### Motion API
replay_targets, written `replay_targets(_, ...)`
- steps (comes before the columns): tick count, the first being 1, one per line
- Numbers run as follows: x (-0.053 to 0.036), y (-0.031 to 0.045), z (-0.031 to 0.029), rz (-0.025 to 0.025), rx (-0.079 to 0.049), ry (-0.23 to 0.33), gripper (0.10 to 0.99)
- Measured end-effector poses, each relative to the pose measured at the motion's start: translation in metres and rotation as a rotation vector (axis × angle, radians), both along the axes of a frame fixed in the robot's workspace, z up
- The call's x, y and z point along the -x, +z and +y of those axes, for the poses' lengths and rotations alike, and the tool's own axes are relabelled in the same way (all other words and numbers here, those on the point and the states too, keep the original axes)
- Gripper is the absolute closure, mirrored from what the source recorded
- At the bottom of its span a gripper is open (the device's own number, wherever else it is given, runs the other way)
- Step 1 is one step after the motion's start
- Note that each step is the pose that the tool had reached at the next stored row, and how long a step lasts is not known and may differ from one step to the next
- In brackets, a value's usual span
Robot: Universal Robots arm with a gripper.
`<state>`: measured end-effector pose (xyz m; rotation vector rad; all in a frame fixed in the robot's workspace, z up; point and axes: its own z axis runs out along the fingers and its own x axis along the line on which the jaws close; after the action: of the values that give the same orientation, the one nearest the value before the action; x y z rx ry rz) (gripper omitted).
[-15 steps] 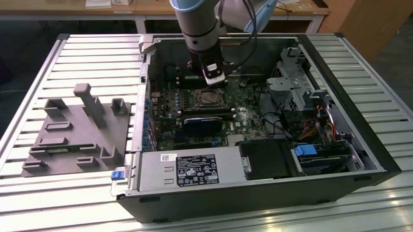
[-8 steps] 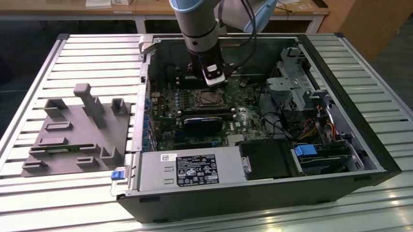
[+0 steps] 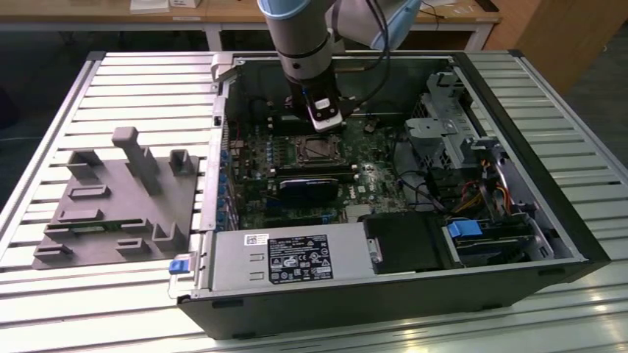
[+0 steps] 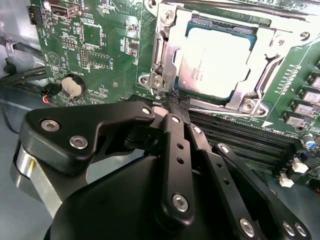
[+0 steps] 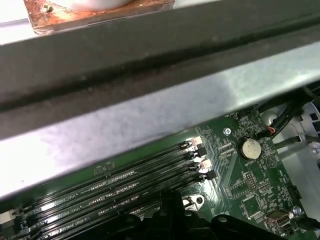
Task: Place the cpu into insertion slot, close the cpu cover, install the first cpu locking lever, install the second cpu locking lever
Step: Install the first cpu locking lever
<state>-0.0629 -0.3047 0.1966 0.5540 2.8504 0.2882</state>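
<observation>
In the second wrist view the cpu lies flat in the insertion slot, its pale silvery top showing. The silver cpu cover is folded down over it, framing the chip through its window. My gripper is shut, its black fingers pressed together, with the tips at the socket's corner beside the memory slots. Whether the tips pinch a lever I cannot tell. In the exterior view the gripper hangs inside the open computer case, just over the far edge of the insertion slot.
Long black memory slots run beside the socket, with a coin battery near their end. The case wall stands close by. A power supply, drive cage and cables crowd the case. A grey fixture sits at the exterior view's left.
</observation>
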Motion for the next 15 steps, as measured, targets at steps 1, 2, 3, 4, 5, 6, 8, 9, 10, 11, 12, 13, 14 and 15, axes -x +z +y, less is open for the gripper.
replay_targets(1,0.0000,0.0012,0.0000,-0.0001,-0.001,0.000,0.980)
replay_targets(2,0.0000,0.0027,0.0000,-0.0001,-0.001,0.000,0.980)
replay_targets(3,-0.0001,0.0044,0.0000,-0.0001,-0.001,0.000,0.980)
replay_targets(4,-0.0001,0.0060,0.0000,-0.0001,-0.001,0.000,0.980)
replay_targets(5,0.0000,0.0077,0.0000,-0.0001,-0.001,0.000,0.980)
replay_targets(6,-0.0001,0.0092,0.0000,-0.0001,-0.001,0.000,0.980)
replay_targets(8,-0.0001,0.0118,0.0001,-0.0002,-0.001,0.000,0.980)
replay_targets(9,-0.0001,0.0123,0.0005,-0.0004,-0.001,0.000,0.980)
replay_targets(10,0.0000,0.0124,0.0010,-0.0005,-0.001,0.000,0.980)
replay_targets(11,0.0002,0.0125,0.0017,-0.0003,-0.001,0.000,0.980)
replay_targets(12,0.0004,0.0125,0.0026,-0.0004,-0.001,0.000,0.980)
replay_targets(13,0.0007,0.0125,0.0036,-0.0003,-0.001,0.000,0.980)
replay_targets(14,0.0010,0.0125,0.0045,-0.0003,-0.001,0.000,0.980)
replay_targets(15,0.0014,0.0125,0.0054,-0.0003,-0.001,0.000,0.980)
